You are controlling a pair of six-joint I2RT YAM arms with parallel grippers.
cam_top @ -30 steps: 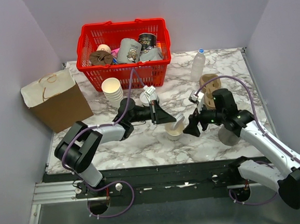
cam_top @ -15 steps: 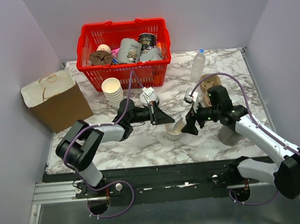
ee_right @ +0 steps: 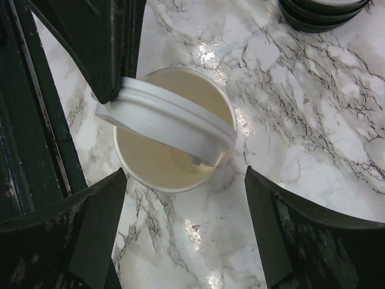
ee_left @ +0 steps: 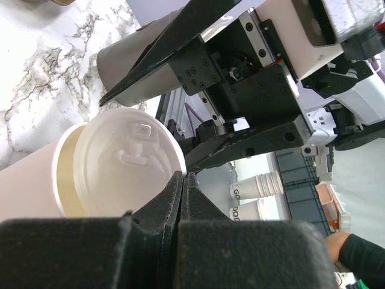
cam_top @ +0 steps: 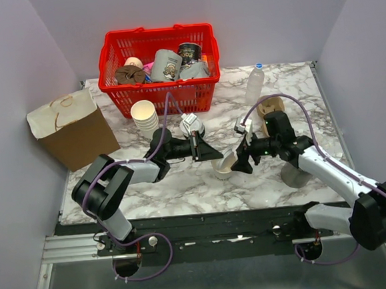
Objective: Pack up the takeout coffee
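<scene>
My left tool is pinched shut on the lid, tilting it over the cup toward the surface's near edge. My right tool gapes wide astride the cup.

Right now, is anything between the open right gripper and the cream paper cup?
Yes: the round white lid, pinched at its edge by the shut left gripper, lies tilted across the mouth of the cream paper cup.
</scene>
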